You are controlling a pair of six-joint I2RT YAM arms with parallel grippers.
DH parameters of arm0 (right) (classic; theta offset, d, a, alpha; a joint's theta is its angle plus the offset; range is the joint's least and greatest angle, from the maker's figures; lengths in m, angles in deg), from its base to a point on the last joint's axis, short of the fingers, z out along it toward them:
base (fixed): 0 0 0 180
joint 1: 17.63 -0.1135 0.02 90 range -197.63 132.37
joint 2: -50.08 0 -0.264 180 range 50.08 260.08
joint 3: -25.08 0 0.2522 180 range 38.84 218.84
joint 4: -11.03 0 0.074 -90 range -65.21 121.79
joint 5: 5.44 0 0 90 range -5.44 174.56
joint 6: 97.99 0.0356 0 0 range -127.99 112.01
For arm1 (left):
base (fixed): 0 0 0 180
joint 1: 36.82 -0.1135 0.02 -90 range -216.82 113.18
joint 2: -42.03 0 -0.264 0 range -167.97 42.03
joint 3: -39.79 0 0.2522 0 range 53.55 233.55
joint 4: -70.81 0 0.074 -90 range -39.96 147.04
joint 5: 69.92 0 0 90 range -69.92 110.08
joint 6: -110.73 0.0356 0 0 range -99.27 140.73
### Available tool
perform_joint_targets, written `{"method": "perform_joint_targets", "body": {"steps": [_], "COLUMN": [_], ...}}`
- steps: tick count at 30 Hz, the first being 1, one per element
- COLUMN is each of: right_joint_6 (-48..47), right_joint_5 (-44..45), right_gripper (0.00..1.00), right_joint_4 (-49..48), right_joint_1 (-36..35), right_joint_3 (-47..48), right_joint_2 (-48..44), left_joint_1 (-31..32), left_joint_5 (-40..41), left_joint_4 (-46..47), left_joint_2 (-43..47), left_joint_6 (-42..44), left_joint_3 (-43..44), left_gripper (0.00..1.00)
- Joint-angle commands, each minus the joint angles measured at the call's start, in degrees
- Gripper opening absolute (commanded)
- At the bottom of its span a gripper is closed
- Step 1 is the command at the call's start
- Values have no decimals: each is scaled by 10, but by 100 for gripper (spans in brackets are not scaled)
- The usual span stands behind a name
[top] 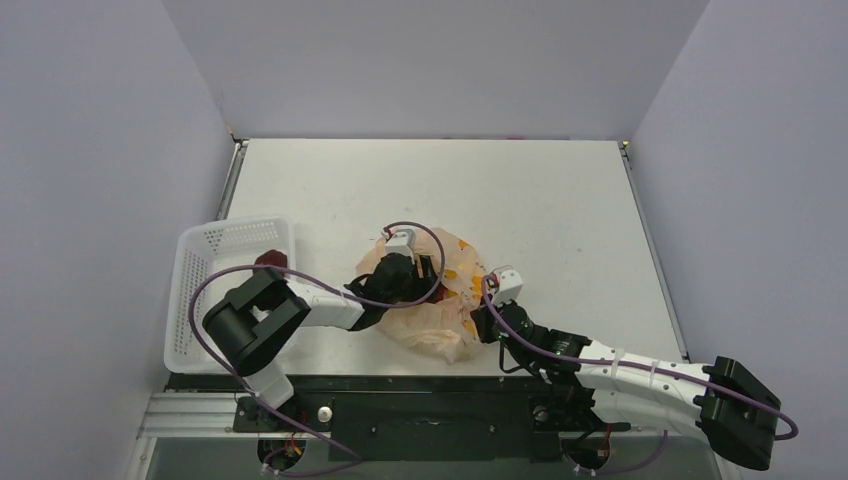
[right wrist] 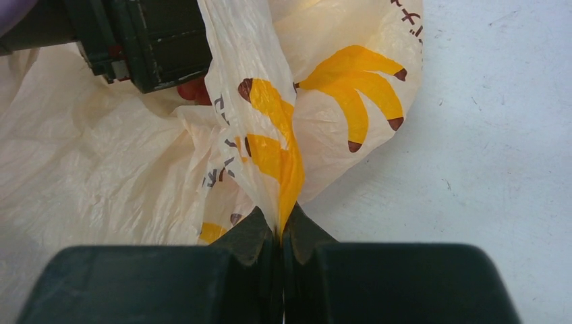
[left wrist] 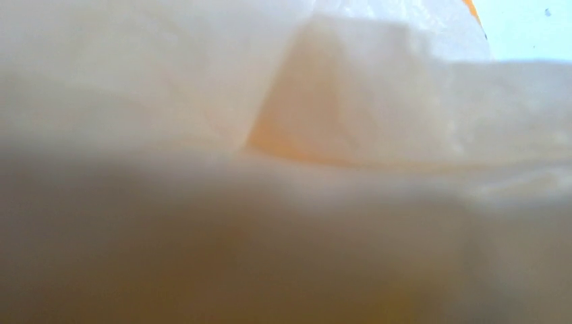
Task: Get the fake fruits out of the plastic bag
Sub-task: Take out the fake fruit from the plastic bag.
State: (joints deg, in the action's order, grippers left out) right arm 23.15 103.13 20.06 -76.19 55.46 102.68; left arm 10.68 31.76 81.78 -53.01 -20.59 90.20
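The peach-orange plastic bag [top: 432, 322] lies crumpled in the middle of the table, near the front edge. My left gripper [top: 410, 272] reaches into its mouth. The left wrist view shows only blurred bag plastic [left wrist: 378, 115], so its fingers are hidden. My right gripper [right wrist: 280, 226] is shut on a fold of the bag [right wrist: 101, 169] at its right edge, and it also shows in the top view [top: 482, 318]. In the right wrist view a bit of a bright red fruit [right wrist: 192, 90] shows just under the left gripper's black body [right wrist: 148, 40]. A dark red round fruit [top: 270, 259] lies in the basket.
A white mesh basket [top: 200, 300] stands at the table's left front, beside the left arm. Grey walls close in the table on the left, right and far sides. White table surface [right wrist: 485, 135] lies to the right of the bag.
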Motion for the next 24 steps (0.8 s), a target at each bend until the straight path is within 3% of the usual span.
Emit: {"method": "perform_joint_targets", "body": {"steps": [1,15,24], "right_joint_6": [6,1,5], "right_joint_5": [19,10,14], "right_gripper": [0,0,0], "right_joint_4": [-22,-25,-27], "right_joint_1": [1,2,2], "right_joint_3": [6,22,33], "right_joint_2": [-4,36,41], "left_joint_1": [-11,-39,-43], "left_joint_5": [-26,-101,-146], "left_joint_4": [69,-3,-39], "left_joint_2": [-47,2,61], "left_joint_6": [-1,24,16], "left_joint_3": [22,56,53], "left_gripper": [63,15,7]}}
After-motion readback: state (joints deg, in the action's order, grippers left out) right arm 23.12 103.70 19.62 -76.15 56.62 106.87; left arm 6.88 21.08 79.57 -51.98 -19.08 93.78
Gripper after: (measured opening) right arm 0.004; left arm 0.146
